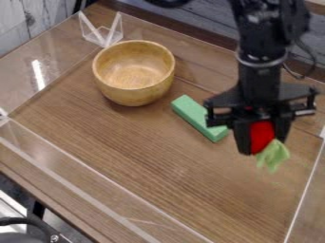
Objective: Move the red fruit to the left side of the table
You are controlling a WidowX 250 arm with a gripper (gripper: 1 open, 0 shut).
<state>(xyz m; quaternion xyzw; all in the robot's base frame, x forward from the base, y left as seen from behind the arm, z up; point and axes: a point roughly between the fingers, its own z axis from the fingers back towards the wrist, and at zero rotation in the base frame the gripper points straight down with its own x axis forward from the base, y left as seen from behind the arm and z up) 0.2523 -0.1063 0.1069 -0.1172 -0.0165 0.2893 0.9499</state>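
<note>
While only one camera view is supplied, the whole scene is covered by it from above and in front. A brown wood-grain table is seen, edged by low clear acrylic walls. A round wooden bowl is set on the far left part of the tabletop and is taken as the landmark.

Well to the right of the bowl, a black robot arm is seen coming down from the top edge, with its gripper pointed steeply downward. The gripper's jaws are closed on the red fruit, whose bright red body is seen between the black fingers. The fruit's light green leafy stem is seen hanging below the fingertips, slightly blurred. The fruit is held to the right of the bowl and nearer the camera, over the right side of the tabletop; whether it is lifted clear of the wood cannot be told for certain, though no part of it is seen resting on the surface.

A green rectangular block is laid flat on the table between the bowl and the gripper, just to the lower right of the bowl, and its near end is partly covered by the gripper.
</note>
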